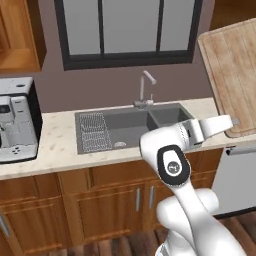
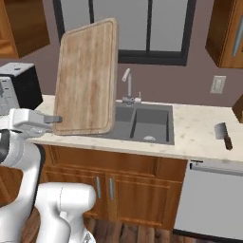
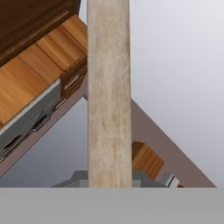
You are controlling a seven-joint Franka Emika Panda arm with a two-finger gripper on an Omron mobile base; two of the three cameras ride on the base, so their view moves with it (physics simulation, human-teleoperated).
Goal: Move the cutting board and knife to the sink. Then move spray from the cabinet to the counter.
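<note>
My gripper [image 1: 234, 121] is shut on the lower edge of the cutting board [image 1: 232, 70], a light-brown wooden board held upright in the air. In the right base view the cutting board [image 2: 88, 76] stands tall above the counter's [image 2: 194, 126] front edge, in front of the sink's left part, with the gripper [image 2: 56, 119] at its lower left corner. The hand view looks along the cutting board's [image 3: 109, 96] thin edge, which rises between the fingertips [image 3: 78, 178]. The knife [image 2: 223, 135] lies on the counter right of the sink. The cabinet [image 2: 227, 33] hangs at the upper right. The spray is out of view.
A coffee machine [image 1: 17, 120] stands on the counter [image 1: 55, 142] left of the sink [image 1: 127, 131]. A wire rack [image 1: 94, 132] lies in the left basin, and the faucet [image 1: 145, 87] rises behind it. A dishwasher front [image 2: 213, 199] sits below the knife.
</note>
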